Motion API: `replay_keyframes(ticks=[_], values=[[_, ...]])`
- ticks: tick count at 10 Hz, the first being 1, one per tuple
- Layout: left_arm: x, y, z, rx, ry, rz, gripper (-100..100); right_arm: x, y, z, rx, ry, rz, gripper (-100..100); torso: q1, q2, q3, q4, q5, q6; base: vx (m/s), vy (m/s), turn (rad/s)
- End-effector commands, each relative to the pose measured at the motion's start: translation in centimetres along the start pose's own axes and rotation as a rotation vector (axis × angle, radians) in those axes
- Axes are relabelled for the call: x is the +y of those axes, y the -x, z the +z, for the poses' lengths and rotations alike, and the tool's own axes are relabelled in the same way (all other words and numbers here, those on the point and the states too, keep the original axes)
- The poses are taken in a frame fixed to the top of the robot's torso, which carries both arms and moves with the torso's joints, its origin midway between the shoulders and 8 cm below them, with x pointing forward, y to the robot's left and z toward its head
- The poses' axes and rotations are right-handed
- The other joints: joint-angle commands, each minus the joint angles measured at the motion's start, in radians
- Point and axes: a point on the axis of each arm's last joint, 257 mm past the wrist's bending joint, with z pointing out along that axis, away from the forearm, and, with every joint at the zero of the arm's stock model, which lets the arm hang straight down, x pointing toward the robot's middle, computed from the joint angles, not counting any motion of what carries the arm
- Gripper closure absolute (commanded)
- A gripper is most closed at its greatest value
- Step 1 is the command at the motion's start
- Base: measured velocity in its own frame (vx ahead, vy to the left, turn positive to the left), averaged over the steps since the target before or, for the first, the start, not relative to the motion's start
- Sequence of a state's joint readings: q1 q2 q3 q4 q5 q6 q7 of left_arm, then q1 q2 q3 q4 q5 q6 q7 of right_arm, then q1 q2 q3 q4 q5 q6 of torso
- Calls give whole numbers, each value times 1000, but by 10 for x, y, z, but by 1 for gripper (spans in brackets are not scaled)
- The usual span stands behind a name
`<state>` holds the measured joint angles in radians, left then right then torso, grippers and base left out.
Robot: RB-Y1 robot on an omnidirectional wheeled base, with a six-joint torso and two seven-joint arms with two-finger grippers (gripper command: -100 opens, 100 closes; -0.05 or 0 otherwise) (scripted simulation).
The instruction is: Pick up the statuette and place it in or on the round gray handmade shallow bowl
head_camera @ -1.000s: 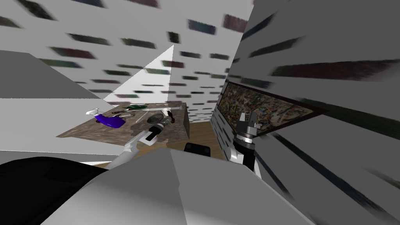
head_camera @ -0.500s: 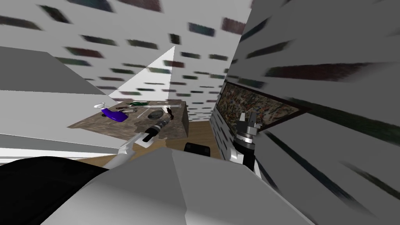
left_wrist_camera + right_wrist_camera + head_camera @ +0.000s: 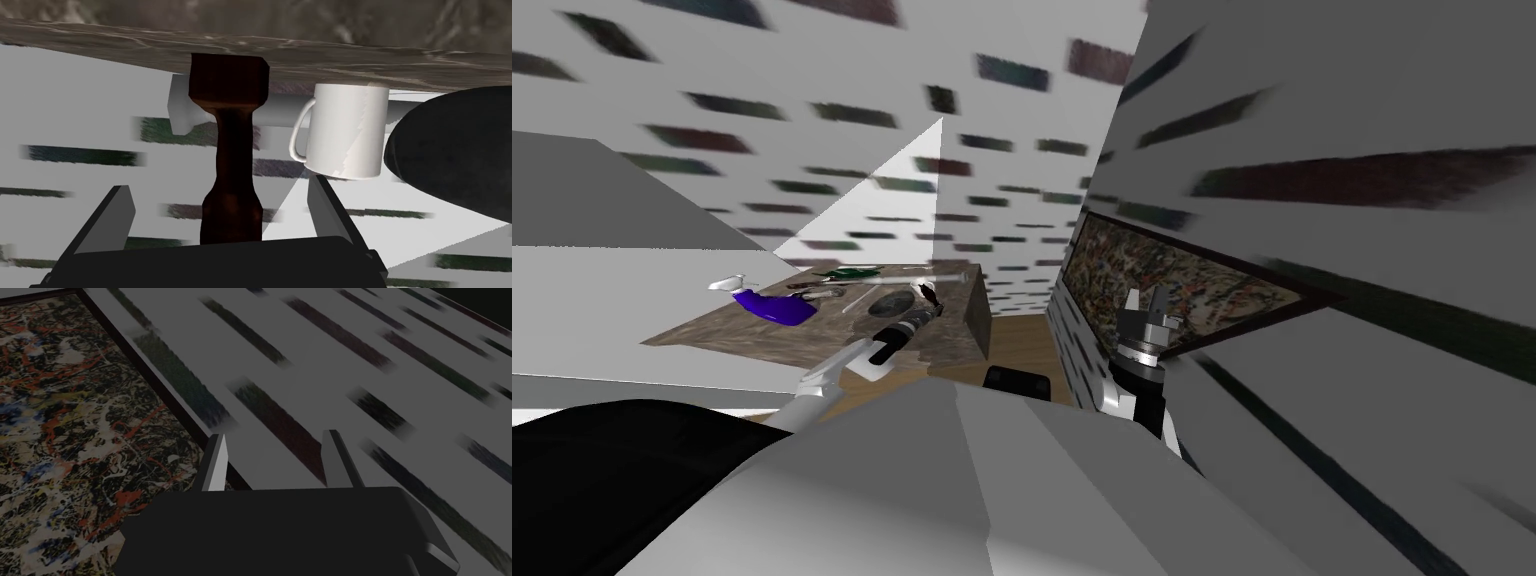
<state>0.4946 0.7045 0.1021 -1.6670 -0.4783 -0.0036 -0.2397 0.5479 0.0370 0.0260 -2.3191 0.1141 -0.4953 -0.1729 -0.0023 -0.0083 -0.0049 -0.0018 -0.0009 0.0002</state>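
Observation:
A dark brown statuette [image 3: 232, 145] stands upright on the brown marbled table [image 3: 300, 30]. It sits between the fingers of my left gripper [image 3: 218, 189], which is open, with a gap on both sides. The dark grey shallow bowl [image 3: 450, 150] lies on the table just beside the statuette, apart from it. In the head view the left gripper [image 3: 924, 312] reaches over the table's near right part, with the statuette [image 3: 932, 297] and the bowl [image 3: 892, 303] at its tip. My right gripper [image 3: 1145, 300] is raised at the right wall, open and holding nothing.
A white mug [image 3: 345, 130] stands behind the statuette, close to the bowl. A purple bottle [image 3: 774, 308], a green object [image 3: 852, 271] and a long white bar [image 3: 942, 275] lie further along the table. A framed painting [image 3: 1172, 275] hangs on the right wall above the wooden floor [image 3: 1017, 340].
The head view has swung a little, shifting the table in the picture. My left arm has drawn slightly back toward me along the table. The right arm has stayed put.

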Motion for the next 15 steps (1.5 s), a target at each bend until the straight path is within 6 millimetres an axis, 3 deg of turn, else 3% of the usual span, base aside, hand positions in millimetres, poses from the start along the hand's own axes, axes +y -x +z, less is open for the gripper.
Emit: replay_keyframes(ticks=[1,2,3,4,9,15], values=[[0,-1,0,3,-6,33,-100,0,0,0,0,0,0,0,0,0,0,0,0,0,31,63,-110],[0,-1,0,2,-3,21,-100,0,0,0,0,0,0,0,4,3,2,1,1,0,12,39,-28],[0,0,0,2,-4,23,0,0,0,0,0,0,0,0,3,5,3,1,1,-1,4,6,3],[6,1,6,-3,38,12,-100,0,0,0,0,0,0,0,1,7,4,2,0,0,-75,67,-316],[24,7,22,-16,159,-25,-100,0,0,0,0,0,0,0,6,18,11,4,2,0,-152,94,-277],[39,11,35,-27,278,-66,-100,0,0,0,0,0,0,0,6,13,8,3,1,0,-115,62,-213]])
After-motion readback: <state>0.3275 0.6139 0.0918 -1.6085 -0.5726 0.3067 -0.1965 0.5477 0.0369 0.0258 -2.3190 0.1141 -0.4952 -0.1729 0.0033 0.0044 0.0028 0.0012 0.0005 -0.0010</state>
